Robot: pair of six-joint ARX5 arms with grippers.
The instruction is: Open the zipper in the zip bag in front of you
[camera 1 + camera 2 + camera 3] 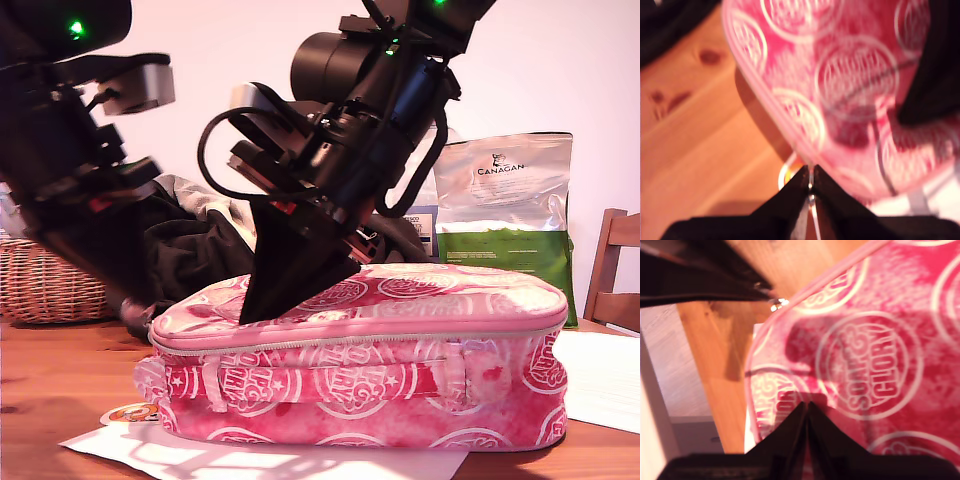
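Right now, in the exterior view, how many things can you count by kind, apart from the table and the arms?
Pink zip bag: 1
Silver-green foil pouch: 1
Wicker basket: 1
White paper sheets, one under the bag, one at the exterior view's right: 2
Wooden chair: 1
Dark cloth heap: 1
Total: 7
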